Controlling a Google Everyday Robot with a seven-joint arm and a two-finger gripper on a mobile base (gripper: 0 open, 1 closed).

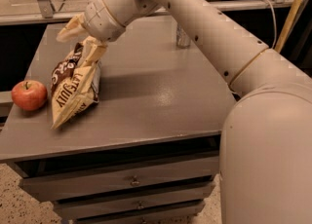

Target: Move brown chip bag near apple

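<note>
The brown chip bag [73, 84], dark brown above and tan below with "LATE JULY" print, leans with its lower end on the grey table [156, 96] near the left edge. The red apple [29, 95] sits just left of it, a small gap between them. My gripper [82, 37] is at the bag's top, its tan fingers [69, 28] opening at the crumpled upper end of the bag. The arm reaches in from the right across the table.
A slim silver can [183, 38] stands at the back of the table, partly behind my arm. The table has drawers [131, 181] below its front edge. My large arm housing [268, 159] fills the right foreground.
</note>
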